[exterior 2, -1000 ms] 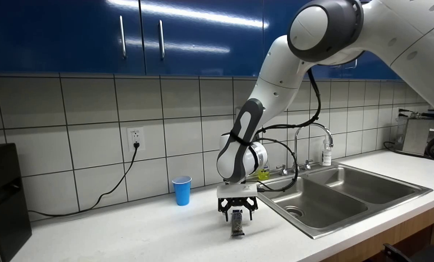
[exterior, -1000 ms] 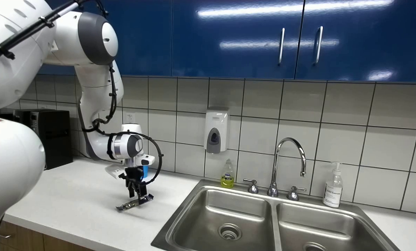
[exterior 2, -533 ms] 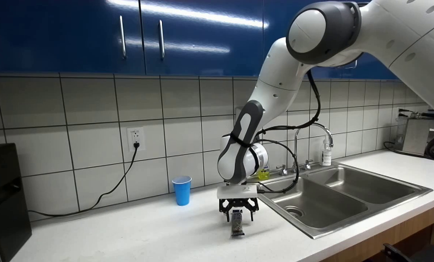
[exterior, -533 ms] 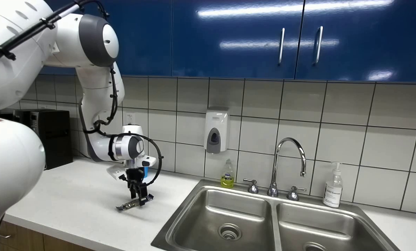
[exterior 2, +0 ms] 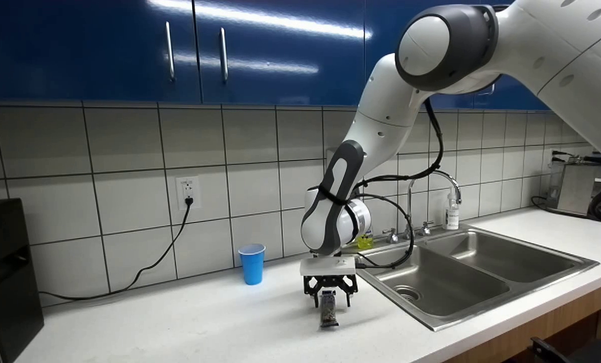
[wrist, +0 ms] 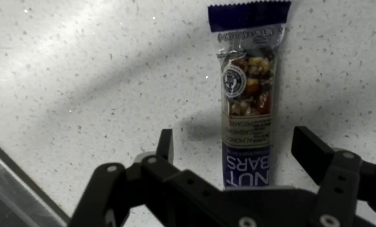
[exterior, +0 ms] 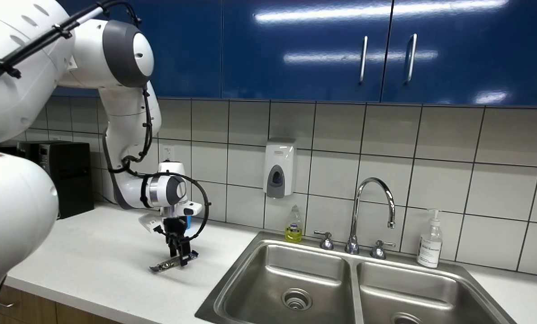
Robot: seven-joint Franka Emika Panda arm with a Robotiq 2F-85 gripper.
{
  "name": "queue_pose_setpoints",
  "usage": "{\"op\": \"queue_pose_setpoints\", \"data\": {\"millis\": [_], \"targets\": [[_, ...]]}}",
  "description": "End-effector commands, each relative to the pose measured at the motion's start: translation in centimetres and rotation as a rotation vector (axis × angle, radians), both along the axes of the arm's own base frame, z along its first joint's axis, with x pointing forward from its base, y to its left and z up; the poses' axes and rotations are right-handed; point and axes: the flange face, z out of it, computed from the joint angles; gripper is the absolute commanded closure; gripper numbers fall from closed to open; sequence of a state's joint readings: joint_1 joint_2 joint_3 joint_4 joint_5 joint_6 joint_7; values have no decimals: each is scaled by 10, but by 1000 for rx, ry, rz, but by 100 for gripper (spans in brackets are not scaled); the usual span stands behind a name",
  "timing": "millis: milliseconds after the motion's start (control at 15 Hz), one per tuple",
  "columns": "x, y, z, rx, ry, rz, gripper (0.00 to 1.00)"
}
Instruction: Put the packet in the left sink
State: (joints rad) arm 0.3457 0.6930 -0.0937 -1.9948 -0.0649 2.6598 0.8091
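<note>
"One packet [wrist: 247, 94], a nut bar with dark blue ends, lies on the table [exterior 2: 179, 322]. Who has hold of it?"

"Nobody. The gripper [exterior 2: 332, 303] straddles it, fingers [wrist: 312, 154] spread wide at nine and three o'clock in the wrist view, apart from the packet on both sides."

"Which step is that?"

"The grasp, by my reading: lined up, not yet made. The left sink [exterior: 291, 274] waits at three o'clock from the packet in an exterior view. The metal rim [wrist: 16, 190] toward eight o'clock in the wrist view is probably its edge."

"And the next move?"

"It calls for an even squeeze across the packet's narrow width. The packet appears nearer the three o'clock finger, so a small shift that way may help. Whether the fingers hang low enough, I cannot tell; a slight descent may come first."

"After that?"

"A lift high enough to clear the rim, a carry toward three o'clock, a release over the left sink."

"Anything in the way?"

"Little, it seems. A blue cup [exterior 2: 252, 264] stands at ten o'clock from the packet in an exterior view, well apart and off the likely route."
</note>
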Motion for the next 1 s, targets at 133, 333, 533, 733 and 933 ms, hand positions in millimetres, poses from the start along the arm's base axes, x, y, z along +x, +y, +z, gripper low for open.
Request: {"op": "queue_pose_setpoints", "data": {"millis": [133,333,533,733,933], "targets": [[6,1,-2,-7,-4,-23,39],[7,1,-4,-7,-3,-21,63],[9,2,-3,-5,-9,-18,87],[10,2,-3,-4,-8,-19,92],[10,0,1,-4,-12,-20,92]]}}
